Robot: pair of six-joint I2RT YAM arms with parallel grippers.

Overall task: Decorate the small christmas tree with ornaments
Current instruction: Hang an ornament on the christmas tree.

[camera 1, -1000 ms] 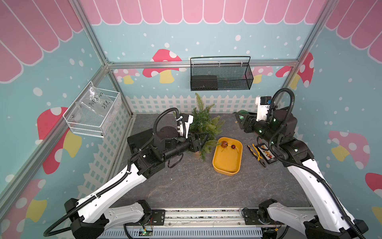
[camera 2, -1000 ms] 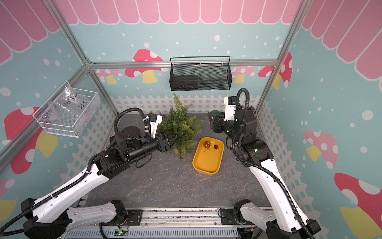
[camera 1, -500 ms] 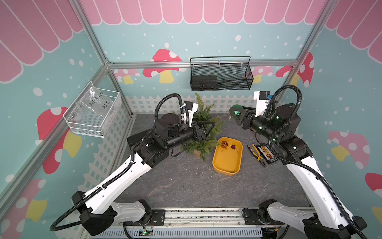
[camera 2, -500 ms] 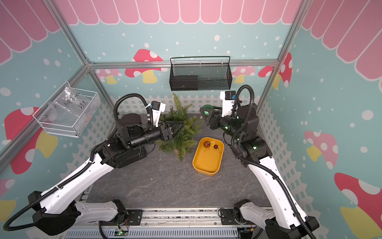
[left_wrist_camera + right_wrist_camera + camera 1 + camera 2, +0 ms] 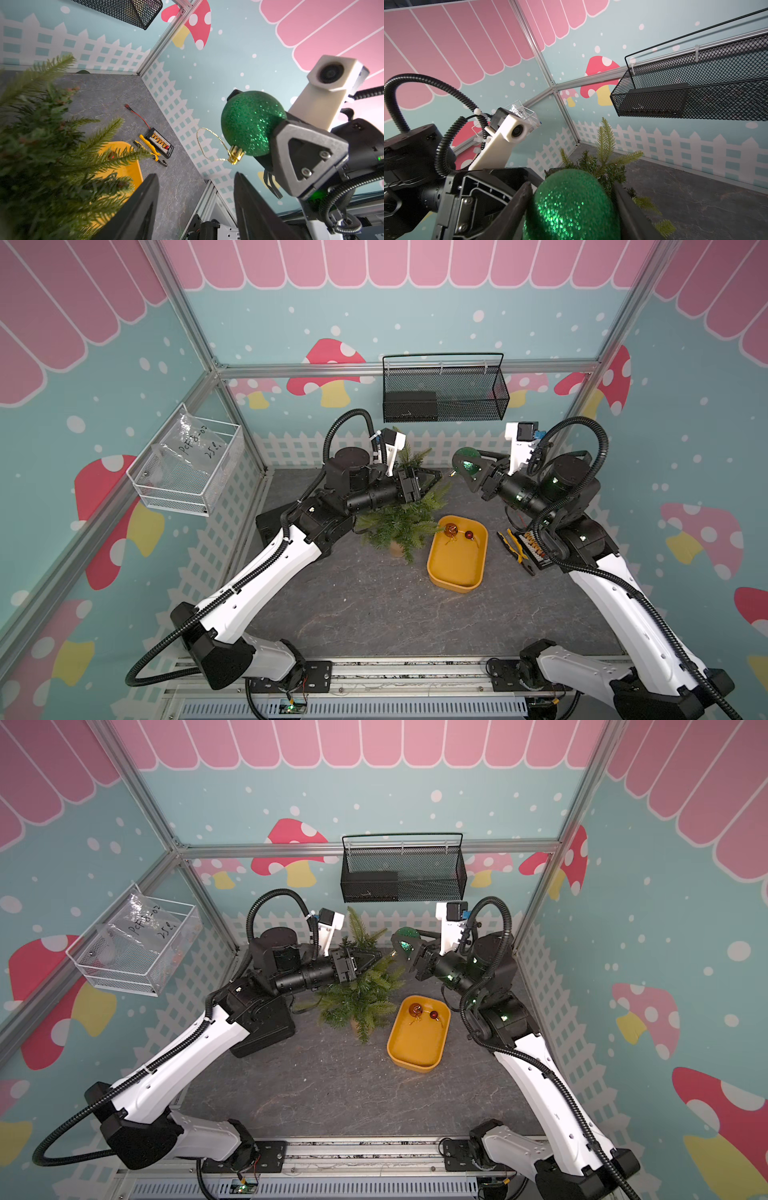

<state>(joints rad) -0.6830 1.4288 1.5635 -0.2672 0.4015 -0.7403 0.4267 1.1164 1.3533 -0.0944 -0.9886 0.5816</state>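
Observation:
The small christmas tree (image 5: 399,526) (image 5: 357,1002) stands mid-table, left of the yellow tray (image 5: 455,572) (image 5: 415,1052). An amber ornament (image 5: 451,529) and a small red ornament (image 5: 468,534) lie at the tray's far end. My right gripper (image 5: 463,466) (image 5: 572,185) is shut on the glittery green ornament (image 5: 466,459) (image 5: 251,122) (image 5: 571,207), held right of the tree top. Its gold loop (image 5: 207,143) hangs toward my left gripper (image 5: 434,479) (image 5: 196,176). That gripper is open and empty, level with the upper branches and pointing at the ball.
A black mesh basket (image 5: 444,393) hangs on the back wall above the tree. A wire bin (image 5: 187,468) holding a plastic bag is on the left wall. Yellow pliers and a connector board (image 5: 523,547) lie right of the tray. A black box (image 5: 266,1027) sits under my left arm.
My left gripper has risen a little beside the tree's upper branches. The right gripper has carried the green ornament left and up toward the tree top.

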